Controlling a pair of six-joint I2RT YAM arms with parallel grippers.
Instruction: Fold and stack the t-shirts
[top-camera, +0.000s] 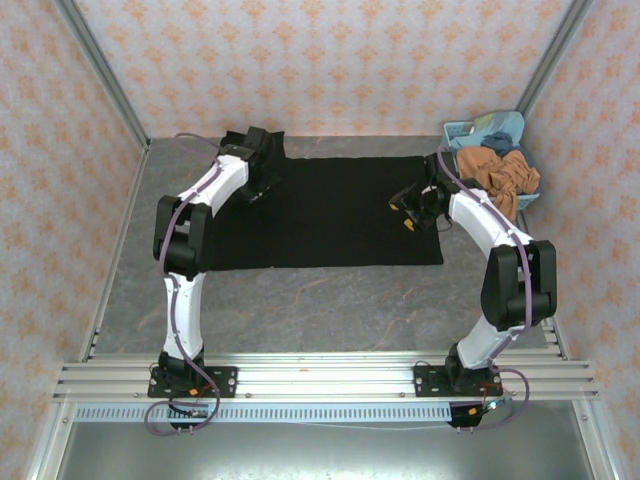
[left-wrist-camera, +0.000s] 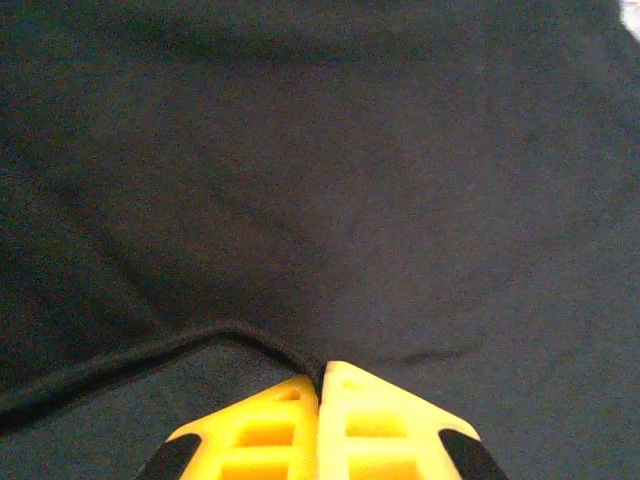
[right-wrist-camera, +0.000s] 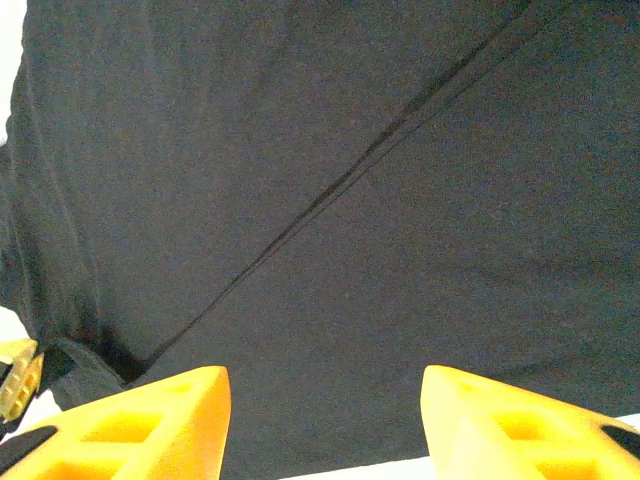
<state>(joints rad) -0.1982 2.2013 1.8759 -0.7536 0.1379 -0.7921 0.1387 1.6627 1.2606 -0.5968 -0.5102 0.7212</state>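
The black shirt lies flat on the grey table, in the middle of the top picture. Its long side runs from left to right. It looks like a wide dark block. I cannot tell which end is the neck.

The left gripper is at the upper left corner of the shirt. Its two yellow fingers are pressed tight together. A little ridge of black cloth runs right up to the tips, so it looks like they pinch the shirt there.

The right gripper is over the right end of the shirt. In its own camera, its yellow fingers stand well apart. Nothing is between them. Black cloth lies under them, with a thin seam going from lower left to upper right.

In the upper right corner of the top picture sits a blue basket. An orange-brown shirt is bunched up in it, with a bluish shirt behind.
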